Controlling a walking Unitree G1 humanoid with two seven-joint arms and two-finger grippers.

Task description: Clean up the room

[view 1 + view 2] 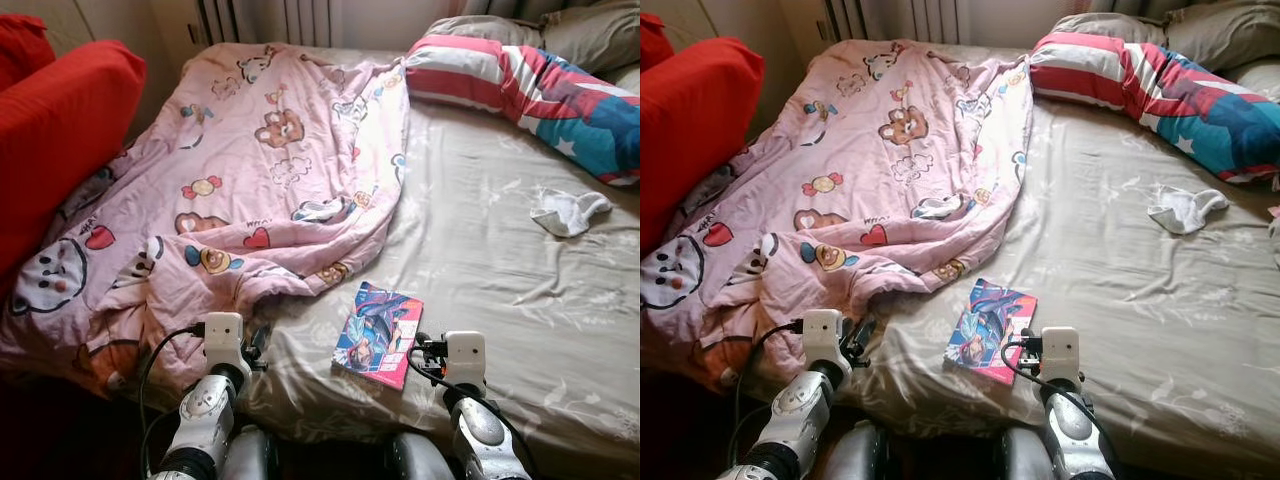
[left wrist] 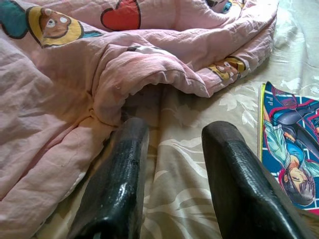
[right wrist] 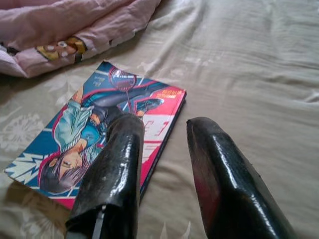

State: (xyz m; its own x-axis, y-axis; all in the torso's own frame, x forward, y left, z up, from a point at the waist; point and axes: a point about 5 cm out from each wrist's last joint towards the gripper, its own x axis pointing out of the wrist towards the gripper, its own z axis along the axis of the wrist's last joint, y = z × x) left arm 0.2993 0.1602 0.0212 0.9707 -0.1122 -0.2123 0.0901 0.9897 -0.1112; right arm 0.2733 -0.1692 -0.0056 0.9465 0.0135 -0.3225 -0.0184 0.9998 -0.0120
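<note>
Black fingers of the right gripper stand parted and empty, straddling the near right edge of the book: one finger over the cover, the other over bare sheet. The book lies flat on the beige bed sheet near the bed's front edge, just beside the hem of the pink blanket. Judgement: the step in hand is picking up the book. To do it well, lower the fingers so one slips under the edge while the other presses the cover; the soft mattress should give, which helps. Close only on the book, not on a fold of sheet.

Right arm reaches forward low over the bed, wrist level, fingers pointing along the sheet. The left gripper, also parted and holding nothing, hovers at the blanket's rumpled hem, not engaged.

Farther off: a white sock lies loose on the sheet, well apart from the book. Beyond it, a striped pillow. A red cushion sits at far left.
</note>
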